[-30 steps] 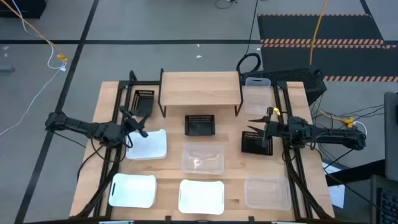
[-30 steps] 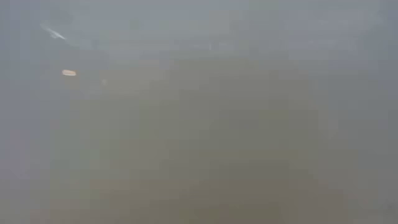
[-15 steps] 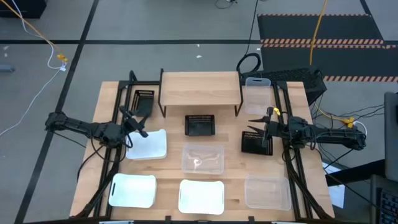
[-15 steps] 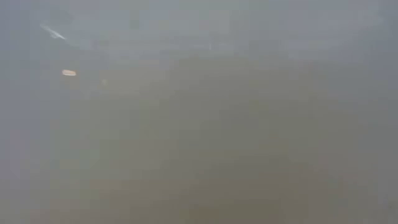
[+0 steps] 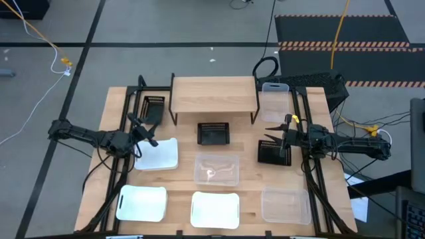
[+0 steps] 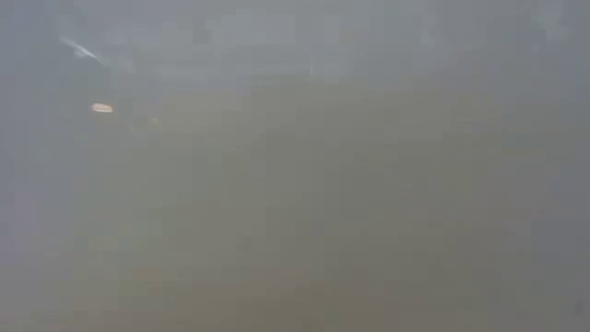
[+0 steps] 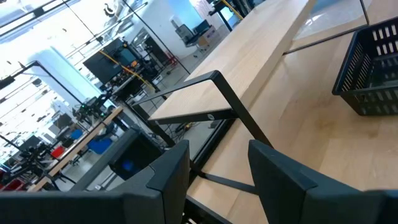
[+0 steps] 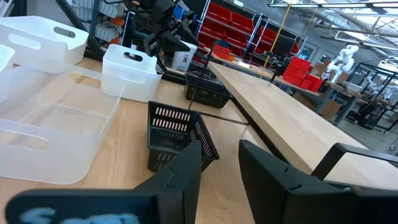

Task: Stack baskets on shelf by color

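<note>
high view, left gripper (image 5: 150,127) fingers spread by shelf (image 5: 214,94), right gripper (image 5: 275,133) spread above black basket (image 5: 273,153), nothing held

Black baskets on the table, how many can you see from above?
3: one black basket left of the shelf, one in front of it, one under the right gripper. None looks hidden.

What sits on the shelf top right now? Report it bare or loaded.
Bare. The high view shows the shelf top with no baskets on it; the nearest black basket stands on the table before it.

Overhead and both wrist views share shelf (image 5: 214,93).
</note>
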`<state>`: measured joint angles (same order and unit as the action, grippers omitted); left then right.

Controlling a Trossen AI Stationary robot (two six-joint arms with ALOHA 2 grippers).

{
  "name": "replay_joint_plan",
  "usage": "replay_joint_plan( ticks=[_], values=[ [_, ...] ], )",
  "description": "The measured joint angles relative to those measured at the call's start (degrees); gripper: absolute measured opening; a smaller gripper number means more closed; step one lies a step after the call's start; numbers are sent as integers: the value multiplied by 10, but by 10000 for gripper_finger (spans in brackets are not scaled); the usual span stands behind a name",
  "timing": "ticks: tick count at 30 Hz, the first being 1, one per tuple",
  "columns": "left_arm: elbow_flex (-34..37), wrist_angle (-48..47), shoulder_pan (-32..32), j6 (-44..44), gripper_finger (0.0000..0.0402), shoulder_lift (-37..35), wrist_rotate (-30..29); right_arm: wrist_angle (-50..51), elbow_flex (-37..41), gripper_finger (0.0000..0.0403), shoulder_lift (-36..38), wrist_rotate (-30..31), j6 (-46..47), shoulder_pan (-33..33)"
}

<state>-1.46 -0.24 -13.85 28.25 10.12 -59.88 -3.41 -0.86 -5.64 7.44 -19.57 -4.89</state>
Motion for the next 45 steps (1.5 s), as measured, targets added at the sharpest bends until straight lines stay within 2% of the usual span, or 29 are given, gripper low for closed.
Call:
replay_joint_plan(
  ticks=[28,36,39,43,45],
  values=[
    [0,0,0,0,168,0,0,0,0,105,0,0,-2,0],
    [0,0,0,0,168,0,0,-84,0,105,0,0,-171,0],
    [0,0,0,0,168,0,0,-104,0,105,0,0,-195,0],
    [0,0,0,0,168,0,0,-113,0,105,0,-6,-166,0],
    [0,0,0,0,168,0,0,-153,0,105,-1,-14,-75,0]
  ],
)
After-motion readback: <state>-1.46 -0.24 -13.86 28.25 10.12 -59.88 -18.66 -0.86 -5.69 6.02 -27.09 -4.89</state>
